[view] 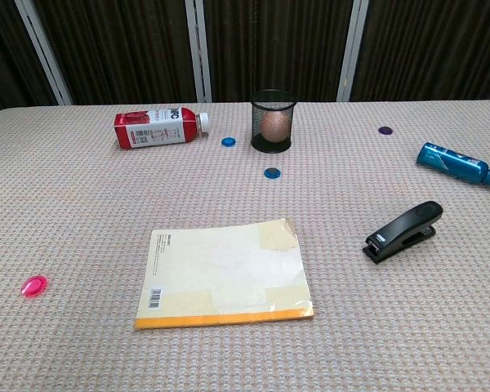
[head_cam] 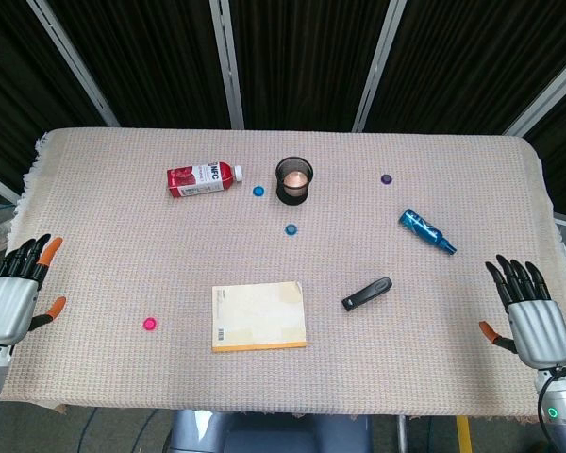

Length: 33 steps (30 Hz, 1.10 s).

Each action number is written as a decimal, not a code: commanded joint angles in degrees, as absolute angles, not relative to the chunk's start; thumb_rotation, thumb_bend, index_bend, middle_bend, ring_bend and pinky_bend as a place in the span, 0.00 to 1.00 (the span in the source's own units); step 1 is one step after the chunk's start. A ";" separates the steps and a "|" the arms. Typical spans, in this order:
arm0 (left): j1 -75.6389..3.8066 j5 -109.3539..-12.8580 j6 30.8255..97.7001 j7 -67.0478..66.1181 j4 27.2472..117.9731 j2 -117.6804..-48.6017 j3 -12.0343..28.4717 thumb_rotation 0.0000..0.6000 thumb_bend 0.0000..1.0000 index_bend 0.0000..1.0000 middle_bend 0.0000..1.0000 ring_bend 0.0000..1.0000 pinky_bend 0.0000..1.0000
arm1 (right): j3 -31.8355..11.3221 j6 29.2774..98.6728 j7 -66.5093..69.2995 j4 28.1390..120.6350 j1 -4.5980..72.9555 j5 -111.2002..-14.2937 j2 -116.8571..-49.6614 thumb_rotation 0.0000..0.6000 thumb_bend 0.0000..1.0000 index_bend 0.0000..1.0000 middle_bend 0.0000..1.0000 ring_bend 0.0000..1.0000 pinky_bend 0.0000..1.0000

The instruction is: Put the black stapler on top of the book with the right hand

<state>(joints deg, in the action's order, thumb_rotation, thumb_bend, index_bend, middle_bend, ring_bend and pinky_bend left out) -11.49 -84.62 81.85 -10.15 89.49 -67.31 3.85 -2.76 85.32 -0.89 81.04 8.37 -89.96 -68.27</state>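
The black stapler (head_cam: 367,293) (view: 403,232) lies on the cloth-covered table, right of centre, pointing diagonally. To its left a cream book with an orange spine (head_cam: 259,317) (view: 223,275) lies flat near the front edge. My right hand (head_cam: 528,313) hovers over the table's right edge, fingers spread, holding nothing, well to the right of the stapler. At the left edge my left hand (head_cam: 14,291) is likewise spread and empty. Neither hand shows in the chest view.
A red juice bottle (head_cam: 204,178) (view: 159,128) lies at the back left. A black mesh cup (head_cam: 294,180) (view: 273,120) stands at back centre. A blue bottle (head_cam: 426,231) (view: 456,162) lies behind the stapler. Small coloured caps, such as a pink one (head_cam: 150,324) (view: 34,285), dot the cloth.
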 commanded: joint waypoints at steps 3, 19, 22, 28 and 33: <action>-11.47 -84.48 81.81 -10.12 89.45 -67.32 3.88 1.00 0.29 0.00 0.01 0.03 0.14 | -2.78 85.34 -0.91 81.11 8.37 -90.03 -68.26 1.00 0.17 0.00 0.00 0.00 0.00; -12.77 -82.26 79.76 -10.50 88.23 -68.15 5.23 1.00 0.29 0.00 0.01 0.03 0.14 | -1.55 72.56 2.42 75.83 18.41 -95.30 -74.18 1.00 0.17 0.15 0.06 0.00 0.02; -13.48 -81.03 78.37 -10.74 87.45 -68.51 5.72 1.00 0.29 0.00 0.01 0.03 0.14 | -2.11 71.62 2.11 75.89 20.28 -95.95 -75.16 1.00 0.18 0.21 0.13 0.01 0.08; -13.97 -78.91 76.79 -11.41 86.82 -68.92 6.14 1.00 0.29 0.00 0.00 0.03 0.14 | -2.81 68.76 0.29 75.31 23.30 -95.82 -77.13 1.00 0.21 0.31 0.23 0.11 0.24; -13.63 -79.16 77.18 -10.96 86.98 -68.65 5.77 1.00 0.29 0.00 0.00 0.03 0.14 | -2.94 65.68 -0.01 73.88 25.15 -94.30 -79.49 1.00 0.21 0.32 0.23 0.12 0.25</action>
<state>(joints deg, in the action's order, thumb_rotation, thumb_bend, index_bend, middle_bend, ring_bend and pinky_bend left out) -13.64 -79.15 77.18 -10.96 86.98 -68.66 5.78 -2.86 66.09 -0.02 74.23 24.78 -94.67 -79.08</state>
